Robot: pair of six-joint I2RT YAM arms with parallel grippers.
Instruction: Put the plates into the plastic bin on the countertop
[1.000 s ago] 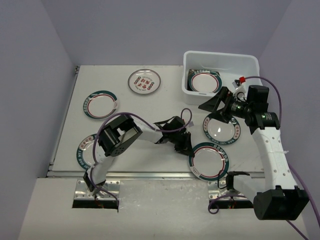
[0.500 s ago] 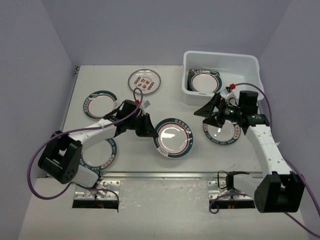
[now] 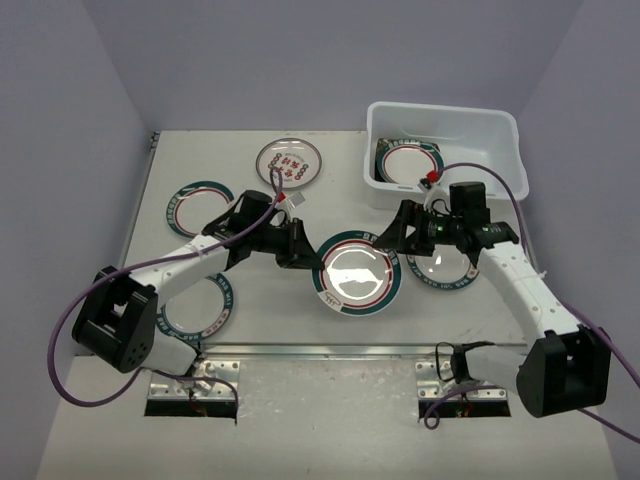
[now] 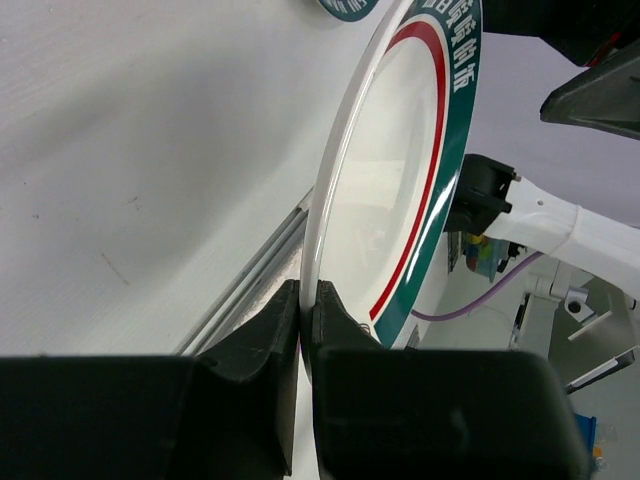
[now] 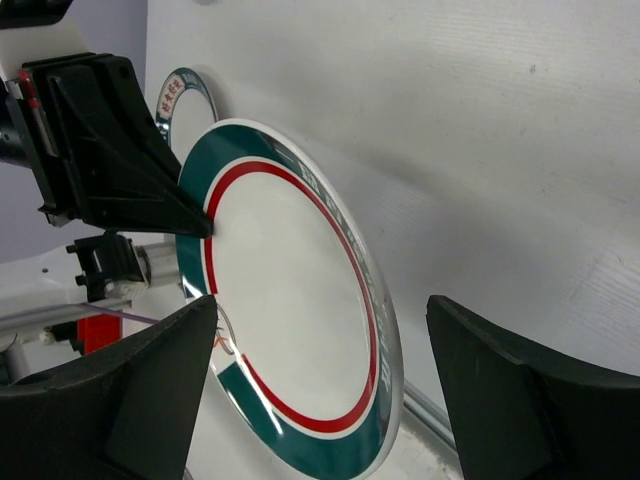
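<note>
My left gripper [image 3: 305,255] is shut on the rim of a white teal-rimmed plate [image 3: 358,273] and holds it above the countertop [image 3: 280,320]. In the left wrist view the jaws [image 4: 308,305] pinch that plate [image 4: 390,180] edge-on. My right gripper [image 3: 395,235] is open, its jaws facing the plate's right rim. In the right wrist view the plate [image 5: 290,310] lies between the spread fingers [image 5: 120,390]. The white plastic bin [image 3: 500,130] at back right holds one teal-rimmed plate [image 3: 408,163]. No square black plates show.
A red-patterned plate [image 3: 289,163] lies at the back middle. Teal-rimmed plates lie at the left [image 3: 200,208], at the front left under my left arm [image 3: 205,310], and under my right arm [image 3: 445,268]. A metal rail [image 3: 300,350] runs along the near edge.
My left gripper took the plate from the front right, carried it left to the middle, then slightly right. My right gripper moved left and down to the plate's right rim.
</note>
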